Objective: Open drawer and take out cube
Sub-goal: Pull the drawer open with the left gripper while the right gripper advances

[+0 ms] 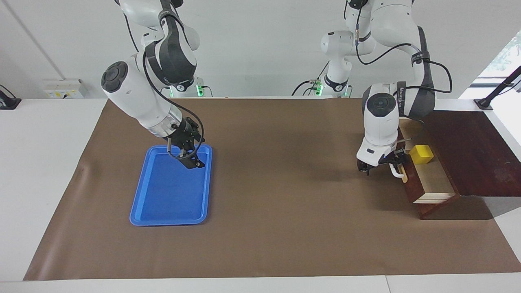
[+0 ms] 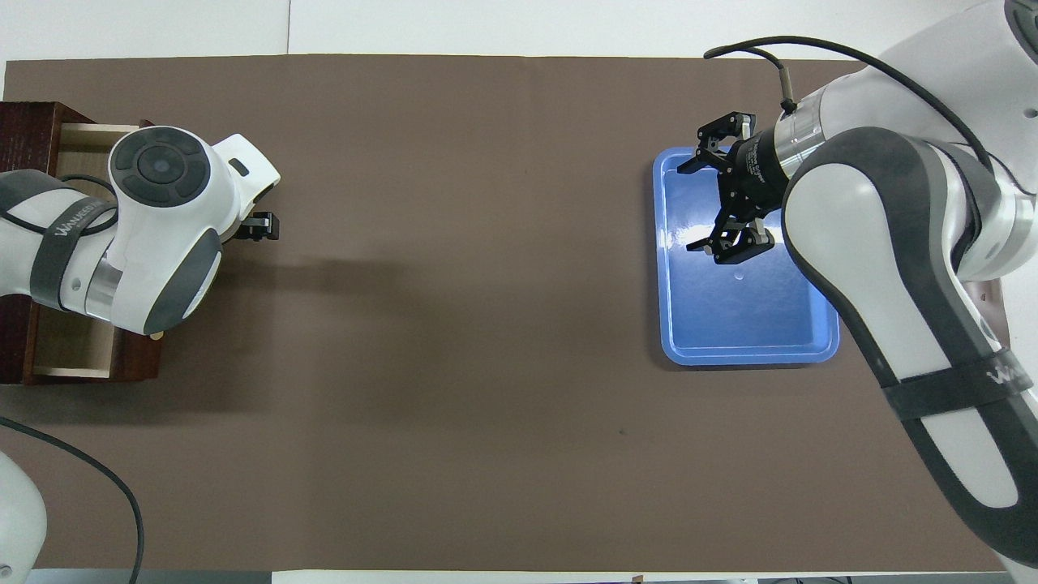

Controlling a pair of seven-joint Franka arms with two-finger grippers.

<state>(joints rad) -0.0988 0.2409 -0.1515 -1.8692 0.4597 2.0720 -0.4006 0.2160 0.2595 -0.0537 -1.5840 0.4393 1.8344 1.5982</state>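
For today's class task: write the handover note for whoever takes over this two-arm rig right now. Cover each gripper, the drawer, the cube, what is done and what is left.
Left gripper: low at the white handle of the drawer, in front of it; open.
Right gripper: open, empty, moving over the blue tray.
Drawer: pulled open at the left arm's end of the table.
Cube: yellow, lying in the drawer, untouched.
Done: drawer opened.
Left: lift the cube out of the drawer.

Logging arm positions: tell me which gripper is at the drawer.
The left gripper, at the open drawer's white handle. The right gripper hangs over the blue tray instead.
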